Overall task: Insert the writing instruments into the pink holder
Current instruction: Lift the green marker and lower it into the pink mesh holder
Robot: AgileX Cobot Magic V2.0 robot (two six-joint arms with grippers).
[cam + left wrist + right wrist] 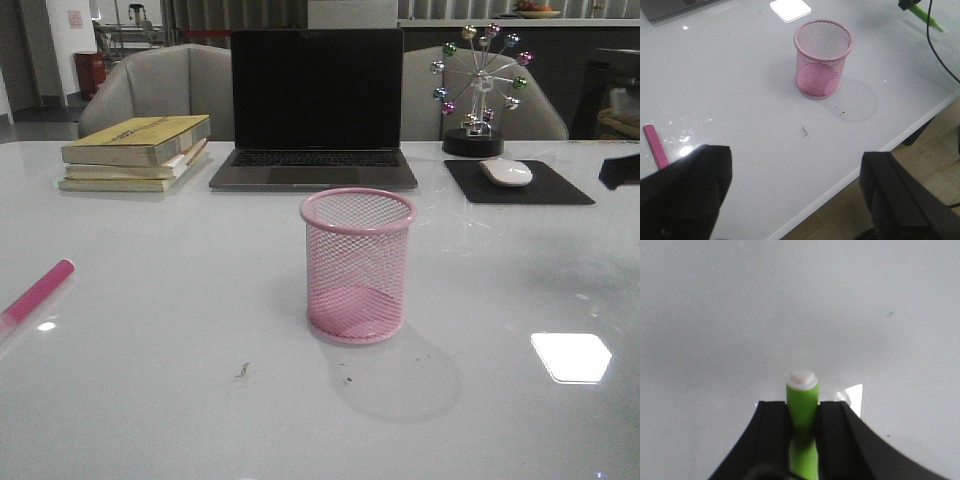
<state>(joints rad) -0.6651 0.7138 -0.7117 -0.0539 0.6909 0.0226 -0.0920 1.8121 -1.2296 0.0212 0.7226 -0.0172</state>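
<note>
Front and left wrist views share the pink holder (358,265)

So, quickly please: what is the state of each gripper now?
Left gripper: open, holding nothing.
Right gripper: shut on the green pen.

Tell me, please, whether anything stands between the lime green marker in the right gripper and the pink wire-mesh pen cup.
Nothing visible does. The right gripper holds the lime green marker above bare white table. The pink wire-mesh pen cup stands upright and alone, its mouth open and empty. The laptop and mouse pad lie behind it.
</note>
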